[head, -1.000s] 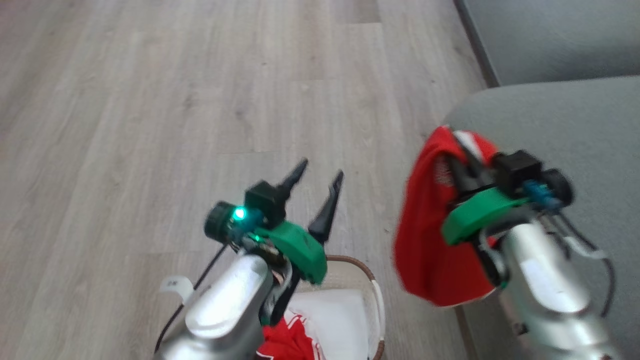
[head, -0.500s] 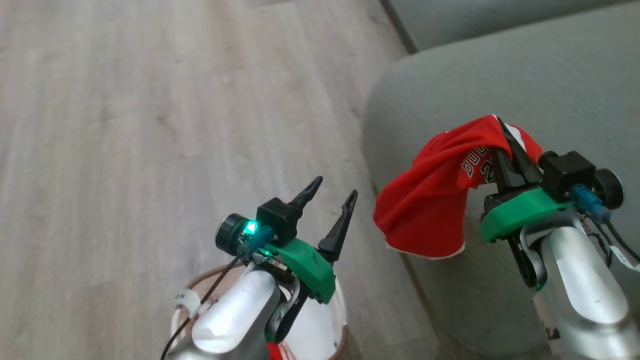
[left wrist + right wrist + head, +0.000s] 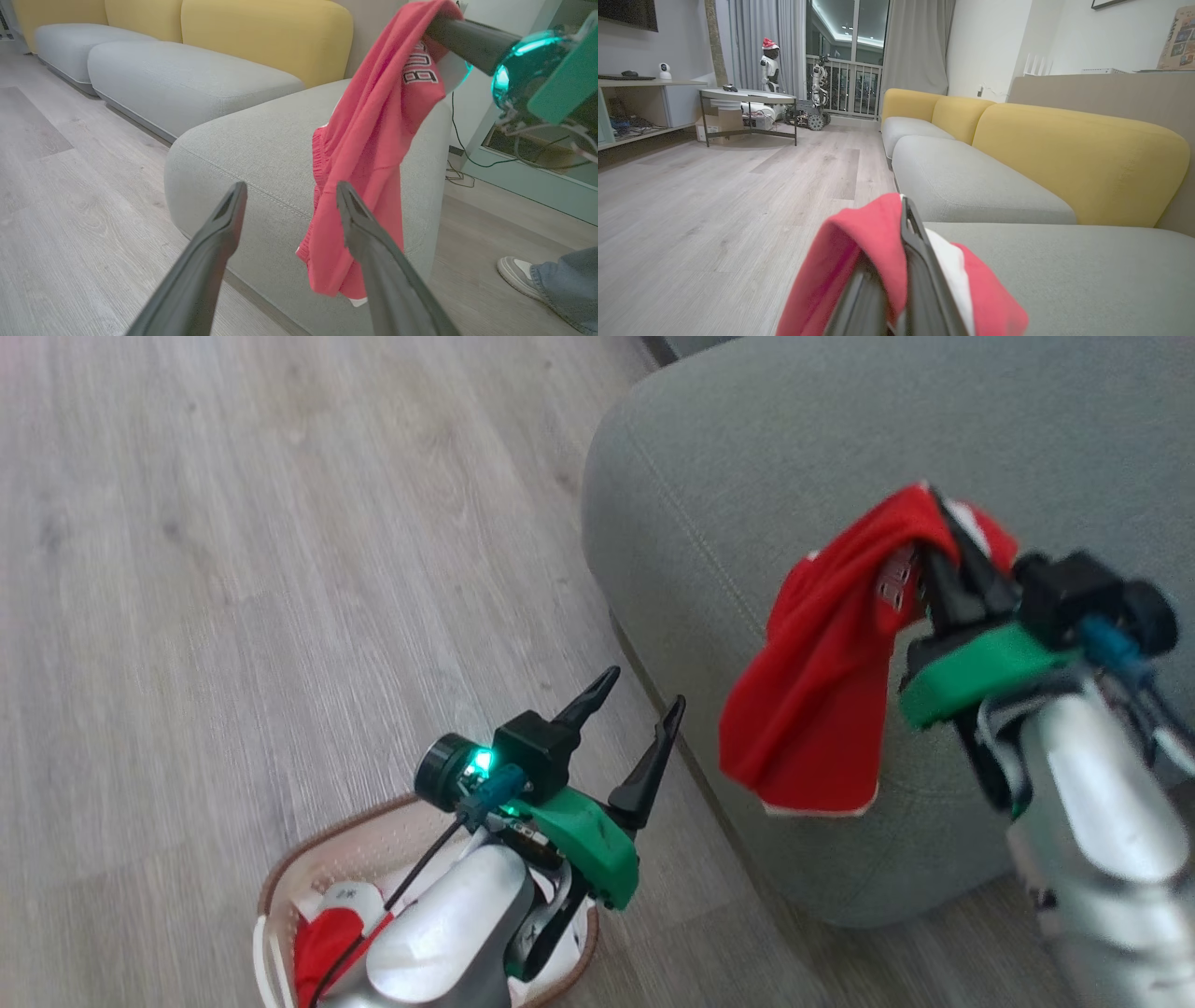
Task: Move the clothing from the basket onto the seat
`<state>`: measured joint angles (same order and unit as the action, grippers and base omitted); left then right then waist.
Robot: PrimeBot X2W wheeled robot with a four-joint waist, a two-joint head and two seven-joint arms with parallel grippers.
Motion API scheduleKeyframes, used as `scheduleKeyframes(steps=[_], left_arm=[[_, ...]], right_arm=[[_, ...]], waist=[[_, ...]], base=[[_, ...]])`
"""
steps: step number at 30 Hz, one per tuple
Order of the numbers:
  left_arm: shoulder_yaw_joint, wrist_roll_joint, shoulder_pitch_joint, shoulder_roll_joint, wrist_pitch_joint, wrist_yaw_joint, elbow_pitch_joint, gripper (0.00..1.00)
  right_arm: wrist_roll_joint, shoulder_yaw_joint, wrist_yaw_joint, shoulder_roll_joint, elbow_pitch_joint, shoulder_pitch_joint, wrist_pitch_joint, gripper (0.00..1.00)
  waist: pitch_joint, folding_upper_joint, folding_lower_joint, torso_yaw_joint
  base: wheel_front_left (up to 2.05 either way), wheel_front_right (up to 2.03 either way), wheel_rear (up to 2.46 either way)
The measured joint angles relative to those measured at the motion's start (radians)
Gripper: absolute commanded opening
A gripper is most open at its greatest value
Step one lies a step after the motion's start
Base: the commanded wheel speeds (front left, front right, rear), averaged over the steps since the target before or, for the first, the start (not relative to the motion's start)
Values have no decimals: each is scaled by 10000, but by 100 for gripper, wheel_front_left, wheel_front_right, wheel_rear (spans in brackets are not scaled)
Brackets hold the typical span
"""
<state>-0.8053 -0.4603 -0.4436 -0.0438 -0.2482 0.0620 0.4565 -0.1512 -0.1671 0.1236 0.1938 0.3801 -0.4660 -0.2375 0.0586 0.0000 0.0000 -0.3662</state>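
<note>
On the wooden floor (image 3: 233, 569) we recorded the seat (image 3: 747, 467), the largest item, its rounded corner toward the robot. Next in size, the basket (image 3: 299, 859) stood on that floor beneath the left arm (image 3: 448, 943), with more red fabric (image 3: 322, 943) inside. The clothing (image 3: 812, 700) hung outside the basket, in front of the seat's corner; contact with the cushion could not be confirmed. The right gripper (image 3: 943, 537) pinched its top fold, fingers pressed together on the cloth. The left gripper (image 3: 644, 687) hovered above the basket, fingers spread, empty. We judged the jersey light, soft and limp, likely to slide off a rounded edge; take hold at a bunched fold.
</note>
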Motion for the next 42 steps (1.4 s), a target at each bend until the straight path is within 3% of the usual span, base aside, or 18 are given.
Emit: scheduleKeyframes(steps=[6,13,20,25,35,42], left_arm=[[180,437,-236,-8,0,92,-36,100],[702,1108,-927,-387,-10,102,-562,100],[742,1572,-1524,-815,-10,190,-1108,100],[721,1824,-1896,-995,23,274,-1595,100],[453,2153,-2365,-1108,359,364,-2309,100],[428,2182,-2365,-1321,447,439,-2343,100]], right_arm=[[-293,-54,0,384,748,-1785,92,0],[-671,257,0,1269,2098,-5268,280,0],[-174,779,2,2182,3373,-8227,453,0],[408,1605,2,2537,4192,-9339,359,0],[1921,4370,2,2665,6088,-9445,-107,0],[2857,5856,2,1822,7007,-7968,-123,0]], waist=[[689,0,0,254],[2082,0,0,828],[3623,0,1,1378],[4522,0,2,1699],[6286,0,3,2458],[6682,-1,2,2565]], base=[[0,0,0],[0,0,0],[0,0,0],[0,0,0],[0,0,0],[0,0,0]])
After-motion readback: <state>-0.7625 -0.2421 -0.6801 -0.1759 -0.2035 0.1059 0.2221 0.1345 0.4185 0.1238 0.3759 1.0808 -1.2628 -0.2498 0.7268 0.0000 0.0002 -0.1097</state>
